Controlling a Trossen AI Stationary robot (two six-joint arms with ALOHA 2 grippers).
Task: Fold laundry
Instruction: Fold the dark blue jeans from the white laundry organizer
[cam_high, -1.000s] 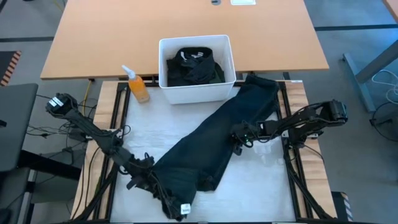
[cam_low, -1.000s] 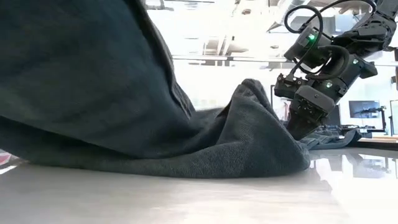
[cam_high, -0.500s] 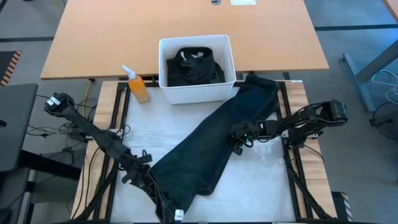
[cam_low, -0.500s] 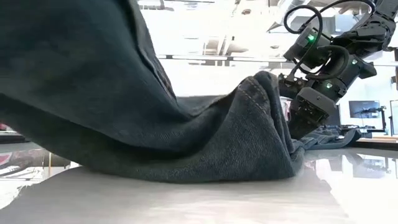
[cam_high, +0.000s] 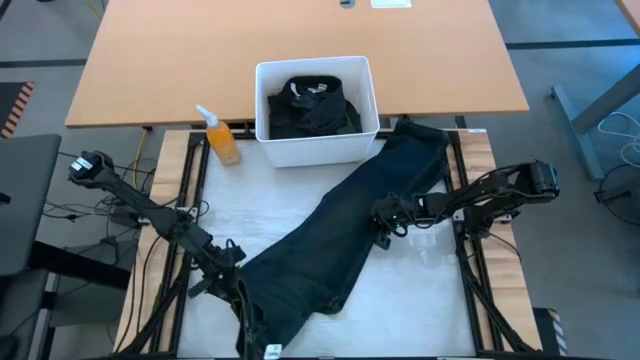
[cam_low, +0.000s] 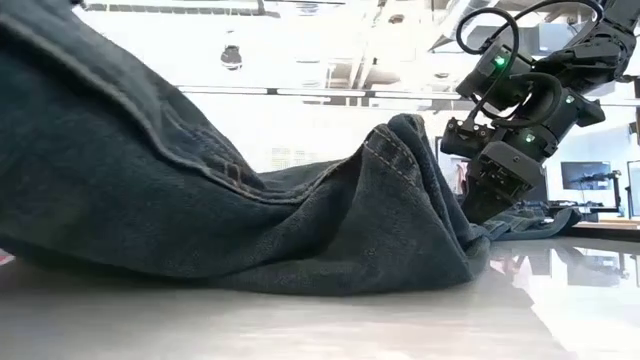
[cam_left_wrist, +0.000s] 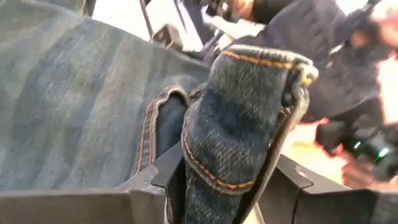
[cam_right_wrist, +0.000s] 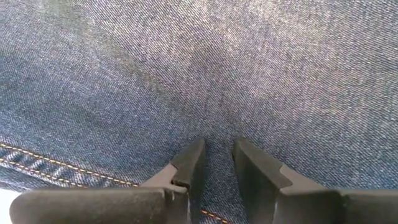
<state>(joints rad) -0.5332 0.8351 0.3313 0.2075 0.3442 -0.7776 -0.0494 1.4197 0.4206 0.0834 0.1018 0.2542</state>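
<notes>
Looking down on the surface (cam_high: 420, 290), we find a white rectangular bin (cam_high: 317, 112) at its far edge, and inside the bin lies a heap of dark garments (cam_high: 312, 106), black with a hint of dark green; a small pale tag shows among them, but we cannot read anything on it. Just beside the bin, toward the far left corner, an orange spray bottle (cam_high: 221, 137) with a white nozzle stands upright; its label is too small for us to read. A pair of dark blue jeans (cam_high: 345, 235) with orange stitching stretches diagonally from the far right corner, next to the bin, down to the near edge left of centre. Our left claw (cam_left_wrist: 231, 180) is at that near edge, its fingers closed on a thick folded seam of the jeans, which stands up between them. Our right claw (cam_right_wrist: 214, 163) sits toward the right edge, fingers drawn close together and pinching a fold of the denim near a stitched seam. A small white tag (cam_high: 272, 350) shows at the near end of the jeans, unreadable.
</notes>
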